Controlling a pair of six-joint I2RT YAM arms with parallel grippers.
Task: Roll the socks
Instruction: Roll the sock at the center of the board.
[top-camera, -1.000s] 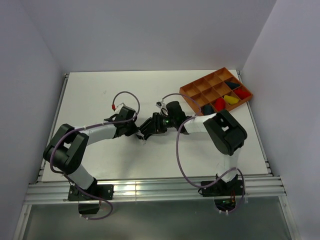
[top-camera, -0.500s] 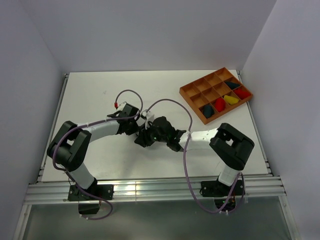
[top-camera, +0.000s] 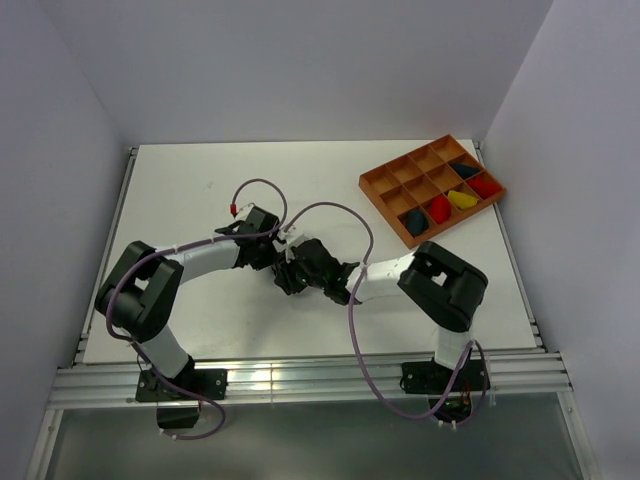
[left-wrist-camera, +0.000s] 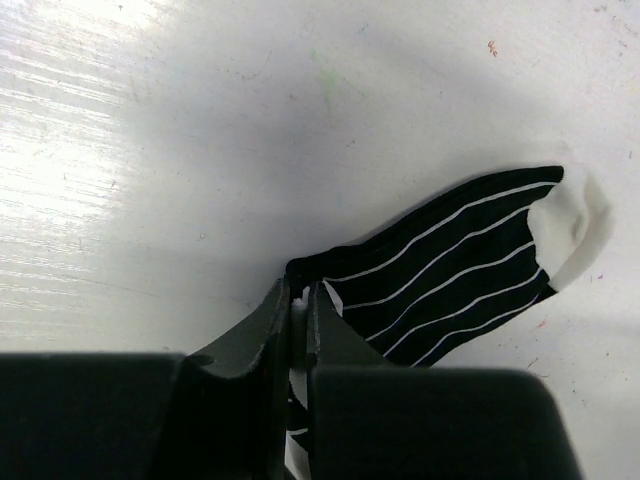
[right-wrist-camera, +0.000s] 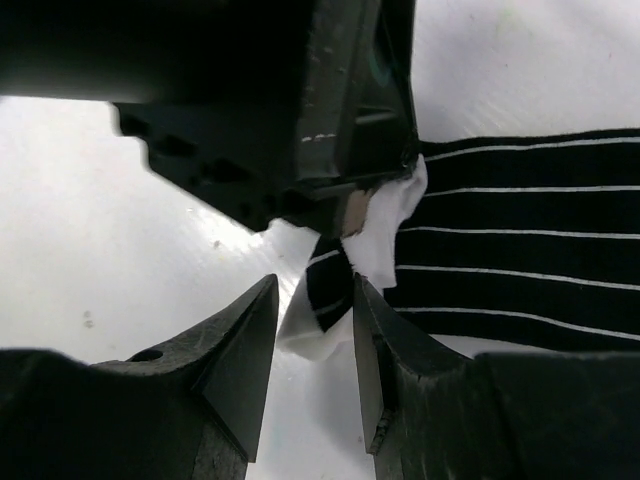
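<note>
Black, thinly white-striped and white-toed, the sock (left-wrist-camera: 450, 270) lay near the middle of the scuffed white worktop (left-wrist-camera: 150, 150), pale walls (top-camera: 300, 60) around. The left tool (left-wrist-camera: 297, 305) clamped its other end; the right tool (right-wrist-camera: 315, 300) stood slightly open astride a fold.

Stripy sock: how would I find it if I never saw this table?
On the white table, look near the middle. The stripy sock lies there, its edge pinched in the left claw. It alone is black with thin white stripes and a white toe; the tray's bundles look plain.
</note>
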